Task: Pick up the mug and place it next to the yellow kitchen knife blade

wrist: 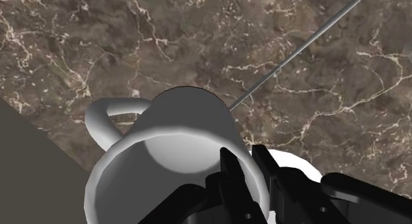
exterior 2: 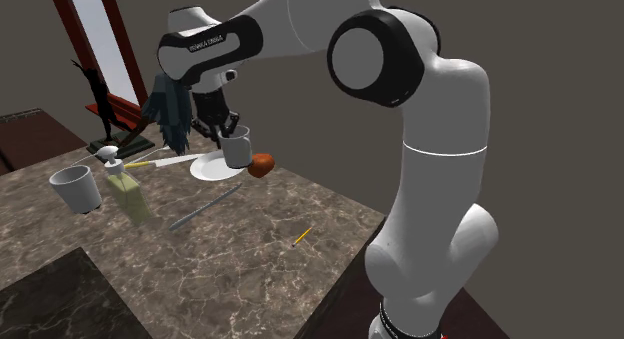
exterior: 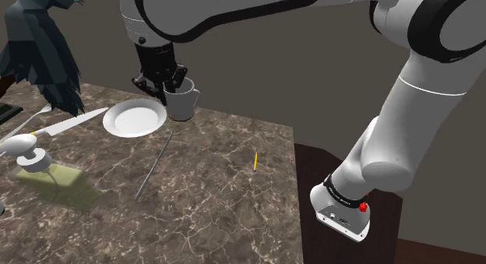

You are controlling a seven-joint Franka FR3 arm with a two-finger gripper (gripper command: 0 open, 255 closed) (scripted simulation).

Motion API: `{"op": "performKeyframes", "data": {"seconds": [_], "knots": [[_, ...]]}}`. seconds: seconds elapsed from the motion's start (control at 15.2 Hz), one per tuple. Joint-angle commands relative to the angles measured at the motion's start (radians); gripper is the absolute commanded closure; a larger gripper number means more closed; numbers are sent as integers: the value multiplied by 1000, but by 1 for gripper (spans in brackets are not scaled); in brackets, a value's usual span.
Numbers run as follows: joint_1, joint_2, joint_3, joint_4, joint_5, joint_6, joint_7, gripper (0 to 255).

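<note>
A white mug (exterior: 183, 103) (exterior 2: 237, 149) (wrist: 173, 140) is clasped at its rim by my black gripper (exterior: 173, 85) (exterior 2: 226, 132) (wrist: 244, 158), one finger inside the wall and one outside. The gripper is shut on it. The mug looks raised a little over the marble table (exterior: 218, 192), just beside the white plate (exterior: 134, 117) (exterior 2: 206, 170), with its handle (wrist: 105, 117) pointing away from the fingers. The knife (exterior: 68, 125) (exterior 2: 165, 161), with a yellow handle and pale blade, lies beyond the plate toward the shoulder view's left.
A long grey rod (exterior: 154, 165) (exterior 2: 205, 207) (wrist: 310, 44) and a small yellow stick (exterior: 255, 160) (exterior 2: 301, 236) lie mid-table. A soap bottle (exterior: 35, 157) (exterior 2: 122, 182), a white cup (exterior 2: 78, 187), a reddish fruit (exterior 2: 261, 165) and a dark leafy figure (exterior: 43, 44) stand around.
</note>
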Motion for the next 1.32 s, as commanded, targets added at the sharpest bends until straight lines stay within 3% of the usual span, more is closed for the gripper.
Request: {"op": "performKeyframes", "data": {"seconds": [0.0,0.53,0.73,0.79,1.25], "knots": [[36,78,10,82,-35,-15,48,255],[227,410,1,505,-157,-138,174,255],[328,577,-20,767,-198,-231,188,255],[379,666,-32,918,-214,-288,183,255],[347,640,-30,771,-211,-175,204,255]]}}
